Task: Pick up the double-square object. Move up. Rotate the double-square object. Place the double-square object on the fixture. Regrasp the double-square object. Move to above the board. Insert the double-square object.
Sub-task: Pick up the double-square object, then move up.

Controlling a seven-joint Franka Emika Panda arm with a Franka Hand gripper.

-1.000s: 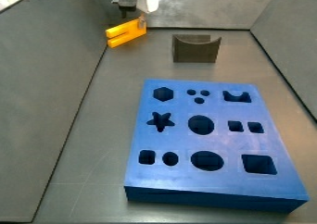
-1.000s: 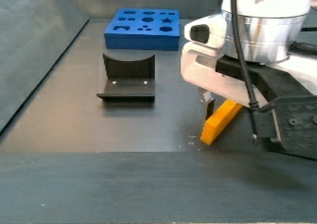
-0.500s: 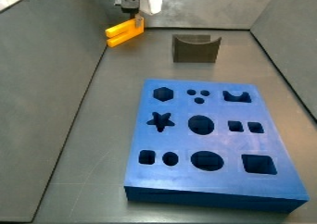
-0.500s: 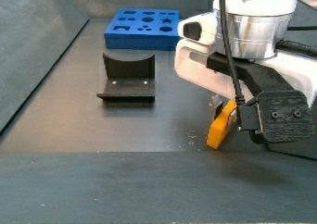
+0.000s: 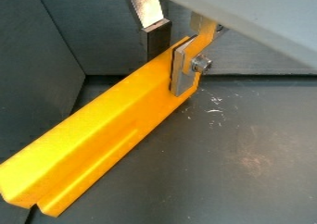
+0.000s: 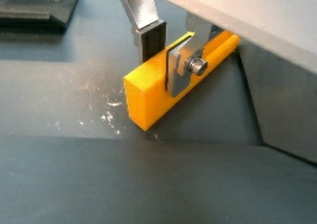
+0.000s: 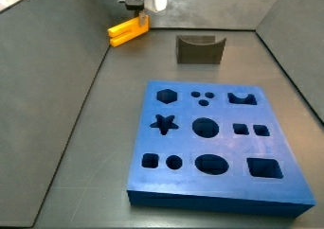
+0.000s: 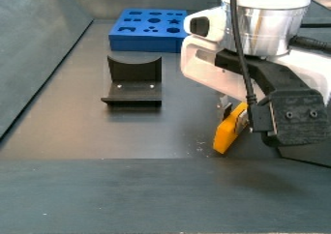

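Gripper (image 5: pixel 171 50) fingers straddle the double-square object (image 5: pixel 106 145), one plate on each long side, pressed against it. Block lies on the floor. No writing is legible.

Gripper (image 6: pixel 168 54): silver fingers either side of the yellow block (image 6: pixel 168 77), one plate flat against its near face. Fixture (image 6: pixel 35 7): dark, at ten o'clock from the block, well apart.
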